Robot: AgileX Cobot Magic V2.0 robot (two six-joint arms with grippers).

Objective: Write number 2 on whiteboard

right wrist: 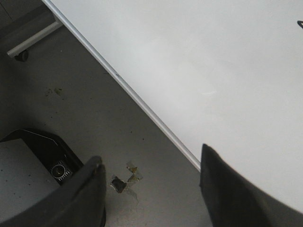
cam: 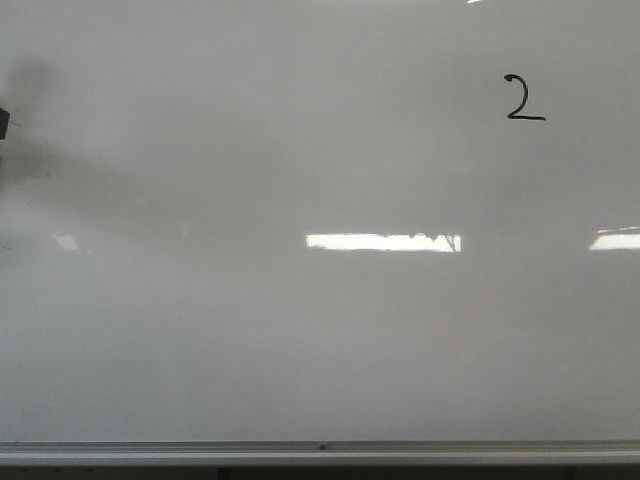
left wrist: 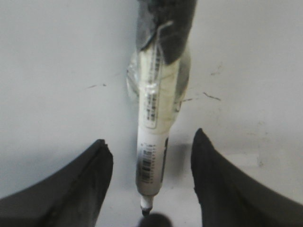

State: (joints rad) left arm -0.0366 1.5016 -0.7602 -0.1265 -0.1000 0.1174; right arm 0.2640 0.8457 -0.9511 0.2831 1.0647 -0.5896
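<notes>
The whiteboard fills the front view, with its silver frame along the lower edge. The number 2 stands in black at its upper right. In the left wrist view my left gripper is open, its fingers spread on either side of a white marker that is taped in place above them and touched by neither finger. The marker's black tip is at the board's surface. My right gripper is open and empty, over the floor beside the whiteboard's frame edge.
Bright rectangular light reflections lie across the board. A dark object shows at the board's left edge. Faint stray marks are near the marker. On the floor are tape scraps, a black base and a stand leg with a caster.
</notes>
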